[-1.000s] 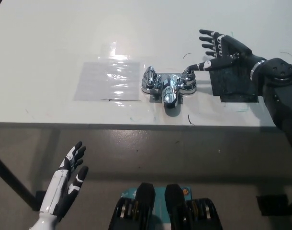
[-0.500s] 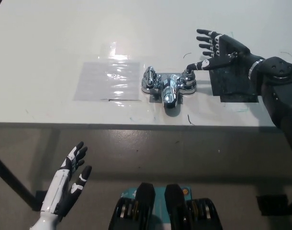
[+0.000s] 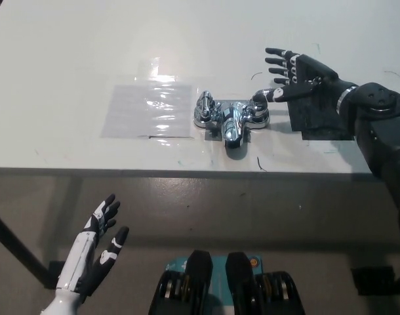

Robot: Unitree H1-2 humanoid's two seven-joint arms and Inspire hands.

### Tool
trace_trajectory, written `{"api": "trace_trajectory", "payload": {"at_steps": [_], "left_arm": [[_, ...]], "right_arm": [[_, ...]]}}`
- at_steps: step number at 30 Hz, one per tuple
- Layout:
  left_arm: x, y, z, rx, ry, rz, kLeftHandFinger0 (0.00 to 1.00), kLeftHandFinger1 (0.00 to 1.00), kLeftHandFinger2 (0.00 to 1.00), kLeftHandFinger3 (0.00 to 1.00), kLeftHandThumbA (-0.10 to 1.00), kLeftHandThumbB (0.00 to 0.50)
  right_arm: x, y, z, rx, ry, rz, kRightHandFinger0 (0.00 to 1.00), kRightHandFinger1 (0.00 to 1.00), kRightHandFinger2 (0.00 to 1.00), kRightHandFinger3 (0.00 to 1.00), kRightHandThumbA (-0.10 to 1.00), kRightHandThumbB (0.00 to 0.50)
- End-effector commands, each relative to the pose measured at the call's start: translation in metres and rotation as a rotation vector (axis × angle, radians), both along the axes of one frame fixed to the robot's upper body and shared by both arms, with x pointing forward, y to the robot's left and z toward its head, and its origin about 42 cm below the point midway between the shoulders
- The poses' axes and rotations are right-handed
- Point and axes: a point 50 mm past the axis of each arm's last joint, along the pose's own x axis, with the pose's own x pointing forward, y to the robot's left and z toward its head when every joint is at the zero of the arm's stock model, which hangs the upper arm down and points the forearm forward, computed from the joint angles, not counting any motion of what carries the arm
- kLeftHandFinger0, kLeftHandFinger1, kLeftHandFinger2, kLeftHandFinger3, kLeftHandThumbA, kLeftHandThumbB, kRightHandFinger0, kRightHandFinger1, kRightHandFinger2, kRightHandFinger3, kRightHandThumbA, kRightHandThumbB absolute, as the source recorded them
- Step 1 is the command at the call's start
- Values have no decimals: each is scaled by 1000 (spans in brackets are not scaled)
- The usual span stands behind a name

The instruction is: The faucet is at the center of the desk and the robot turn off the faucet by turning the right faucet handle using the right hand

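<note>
Our black right hand (image 3: 298,73) was spread wide beside the tap's right handle (image 3: 259,104) | holding nothing | it could slip off | white left hand (image 3: 95,246) hung low with fingers apart.

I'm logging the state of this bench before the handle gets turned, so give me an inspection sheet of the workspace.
Surface: white desk, faint marks.
Job's things: chrome faucet mid-desk; right faucet handle at the right hand's thumb tip.
Clutter: clear taped sheet left of faucet; dark patch right of it.
Hands: right hand open, fingers spread; left hand open, resting below the desk edge.
Cables: nothing seen.
Surroundings: grey floor.
</note>
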Motion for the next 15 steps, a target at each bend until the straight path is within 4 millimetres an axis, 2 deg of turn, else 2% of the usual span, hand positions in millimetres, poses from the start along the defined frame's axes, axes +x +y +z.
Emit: {"api": "trace_trajectory", "payload": {"at_steps": [1, 6, 8, 11, 14, 15], "left_arm": [[4, 0, 12, 14, -41, -13, 1000, 1000, 1000, 1000, 814, 145], [5, 1, 14, 25, -42, -13, 1000, 1000, 1000, 1000, 810, 141], [6, 1, 14, 18, -39, -15, 1000, 1000, 1000, 1000, 808, 141], [6, 1, 13, 13, -37, -14, 1000, 1000, 1000, 1000, 805, 140], [7, 2, 12, 22, -38, -14, 1000, 1000, 1000, 1000, 808, 137], [7, 1, 12, 20, -38, -15, 1000, 1000, 1000, 1000, 808, 136]], "right_arm": [[10, 12, 39, -2, -61, 21, 1000, 1000, 1000, 1000, 1000, 451], [10, 15, 36, 16, -43, 35, 1000, 1000, 1000, 1000, 1000, 474], [9, 17, 35, 13, -47, 41, 1000, 1000, 1000, 1000, 1000, 499], [9, 21, 36, 9, -50, 57, 1000, 1000, 1000, 1000, 1000, 500], [8, 27, 36, -5, -50, 94, 1000, 1000, 1000, 1000, 1000, 471], [7, 29, 35, -21, -62, 107, 1000, 1000, 1000, 1000, 1000, 444]]}}
